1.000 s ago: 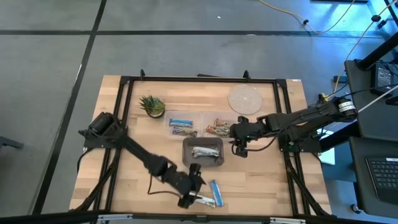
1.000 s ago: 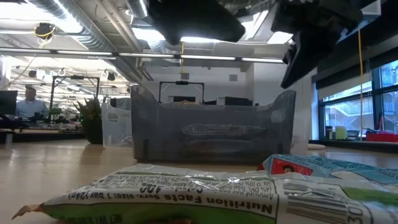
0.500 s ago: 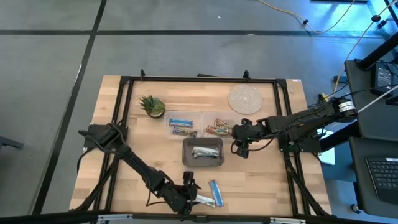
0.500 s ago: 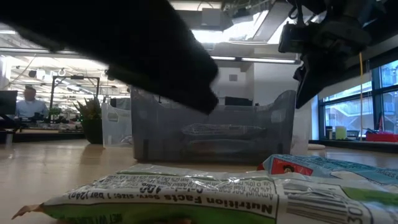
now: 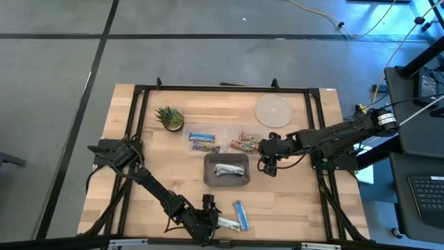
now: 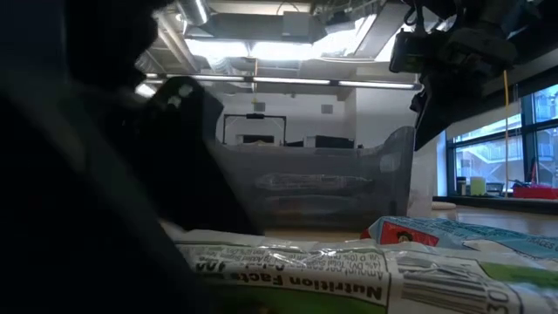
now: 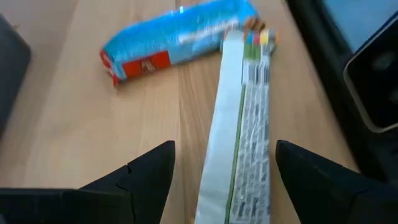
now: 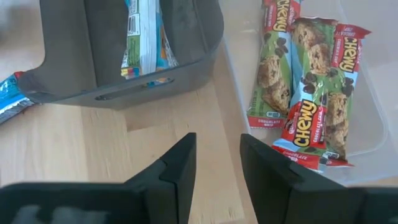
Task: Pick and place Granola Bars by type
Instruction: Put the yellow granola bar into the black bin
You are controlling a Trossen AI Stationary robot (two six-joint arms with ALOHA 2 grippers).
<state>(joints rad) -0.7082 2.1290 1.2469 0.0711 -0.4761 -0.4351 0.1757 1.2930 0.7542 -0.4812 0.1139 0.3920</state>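
Note:
A silver-white granola bar [image 7: 242,124] lies flat on the table near its near edge, with a blue bar [image 7: 180,37] beside it. Both also show in the high view, silver-white bar [image 5: 227,224] and blue bar [image 5: 240,214]. My left gripper [image 7: 225,149] is low over the table and open. One finger stands on each side of the silver-white bar, apart from it. My right gripper [image 8: 217,146] hovers open and holds nothing, between the grey bin [image 8: 124,68] and the clear tray of multicoloured bars [image 8: 305,93].
The grey bin [image 5: 226,170] holds silver-white bars. One clear tray [image 5: 205,141] holds blue bars, and the tray beside it [image 5: 243,144] holds multicoloured ones. A potted plant [image 5: 170,118] and a woven coaster [image 5: 272,110] stand toward the far edge. A black frame runs around the table.
My left gripper has moved toward the table's near edge and down, to the silver-white bar. In the low view its dark arm now fills the picture's left side. The bars have stayed where they lay.

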